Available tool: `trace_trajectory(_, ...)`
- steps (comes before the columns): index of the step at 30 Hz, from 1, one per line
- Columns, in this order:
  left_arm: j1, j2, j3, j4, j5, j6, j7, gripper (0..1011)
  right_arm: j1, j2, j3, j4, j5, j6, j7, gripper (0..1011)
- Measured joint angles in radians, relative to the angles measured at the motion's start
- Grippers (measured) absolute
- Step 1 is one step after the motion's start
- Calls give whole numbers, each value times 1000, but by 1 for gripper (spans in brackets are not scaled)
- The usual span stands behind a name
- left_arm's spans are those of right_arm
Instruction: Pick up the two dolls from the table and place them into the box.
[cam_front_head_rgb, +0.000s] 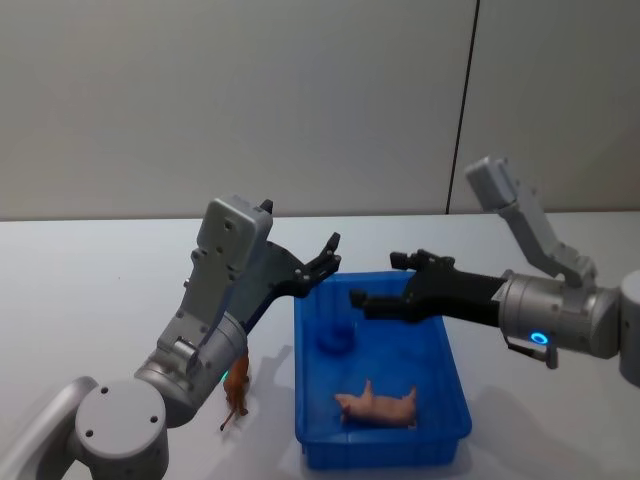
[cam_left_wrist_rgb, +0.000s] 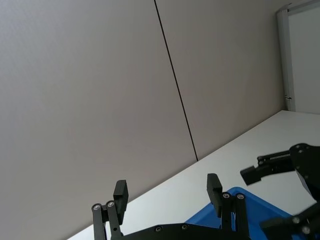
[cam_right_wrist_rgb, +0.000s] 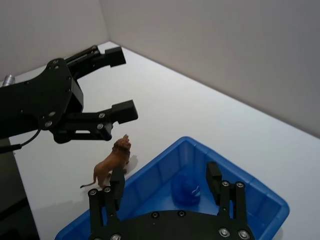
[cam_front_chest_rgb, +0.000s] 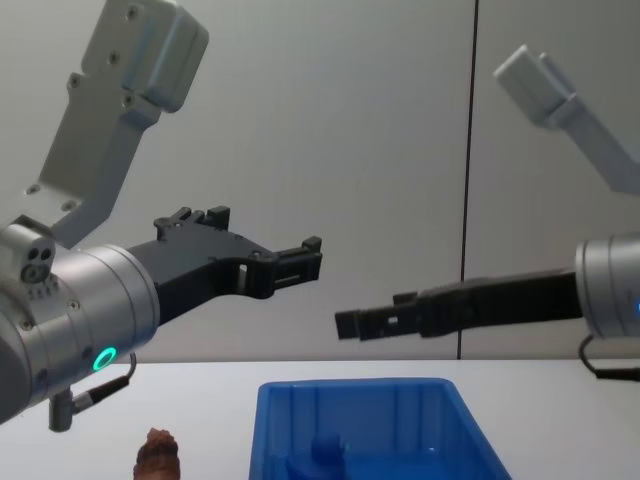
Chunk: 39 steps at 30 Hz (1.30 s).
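The pink doll (cam_front_head_rgb: 378, 407) already lies inside the box (cam_front_head_rgb: 452, 372), toward its near end, with a small blue object (cam_front_head_rgb: 337, 338) farther back. The brown doll (cam_front_head_rgb: 237, 390) stands upright on the table (cam_front_head_rgb: 100, 280), just beside the box's left wall and partly hidden under the left arm (cam_front_head_rgb: 215, 300). Fetching it looks like the step in hand.

The left jaws stand apart and empty, raised high near the box's far left corner, well above the brown doll. The right arm (cam_front_head_rgb: 560, 310) reaches in over the box, and the right jaws are also apart and empty.

The left arm seems the natural one for this pick, since the doll is on its side. To do it well, the jaws should draw back toward the robot and come down over the doll from above. They should turn so that they close across the narrow trunk, not along the length from head to tail. The thin legs and tail give a poor hold, and the figure would likely tip if nudged, so both jaws should pass it evenly before closing. The box wall is close, so the inner jaw needs to slip between doll and rim without catching the rim.

The right arm is best drawn clear first, leaving the box free for the drop.
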Motion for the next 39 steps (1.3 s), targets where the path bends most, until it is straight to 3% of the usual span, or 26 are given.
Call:
trace_trajectory(15,0,0,0,0,0,0,0,1001,-54,41,48,-49,118,-161,-129,1001)
trace_trajectory(29,0,0,0,0,0,0,0,1001,-147,96,101,-134,206,-274,-318,1001)
trace_trajectory(39,0,0,0,0,0,1,-1,1001,-214,131,137,-190,241,-342,-457,1001)
